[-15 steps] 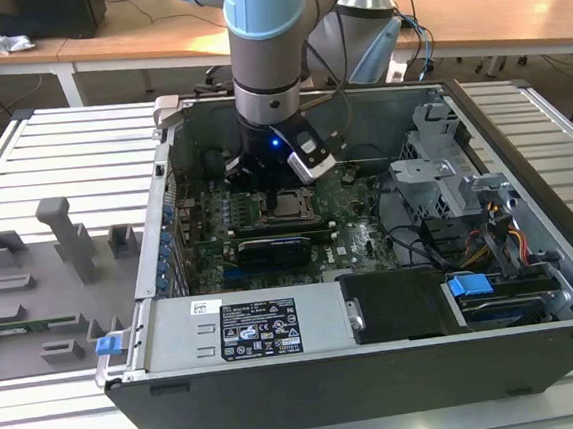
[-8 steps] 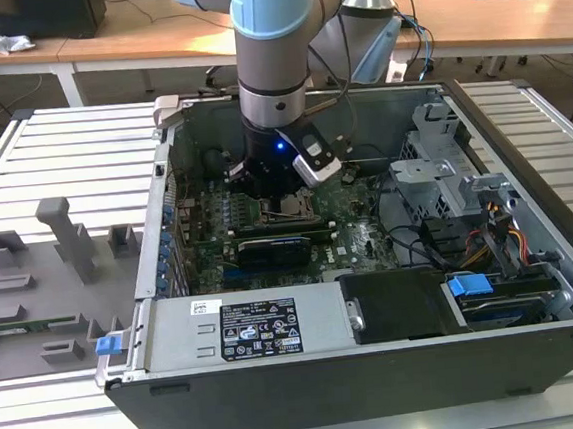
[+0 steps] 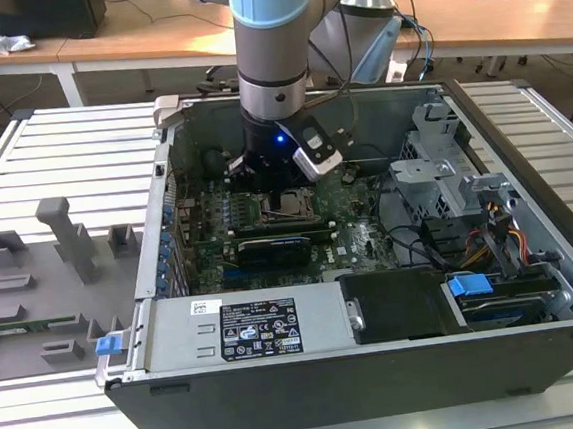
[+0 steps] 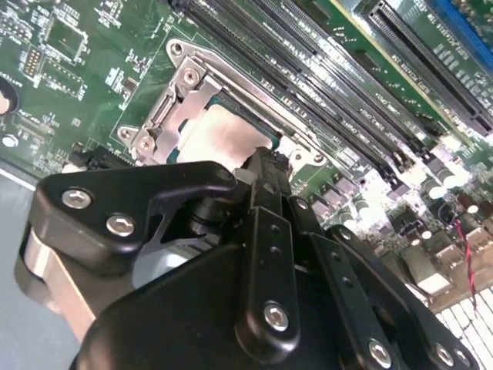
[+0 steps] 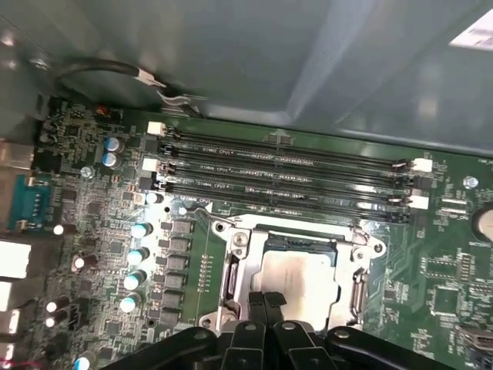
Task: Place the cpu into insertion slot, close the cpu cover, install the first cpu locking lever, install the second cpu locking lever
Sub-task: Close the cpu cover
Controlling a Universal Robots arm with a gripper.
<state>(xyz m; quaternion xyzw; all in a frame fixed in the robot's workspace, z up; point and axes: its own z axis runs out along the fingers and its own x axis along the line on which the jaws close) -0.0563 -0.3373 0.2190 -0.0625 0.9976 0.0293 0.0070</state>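
In the open case (image 3: 382, 392), the cpu (image 5: 296, 281) lies in the slot (image 5: 296, 240), cover (image 5: 231, 266) down. The gripper (image 5: 266, 302), fingers (image 5: 256, 308) together, hangs above. The levers (image 5: 218, 222) seem left to do.

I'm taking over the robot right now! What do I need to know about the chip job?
Gripper: fingers shut, holding nothing, tips low over the left edge of the cpu.
The cpu: lying in the insertion slot, pale face up.
The cpu cover: looks lowered around the cpu, which shows through its window.
Done: cpu placed; cover seemingly down.
Left: the two locking levers; I cannot tell whether either is latched.
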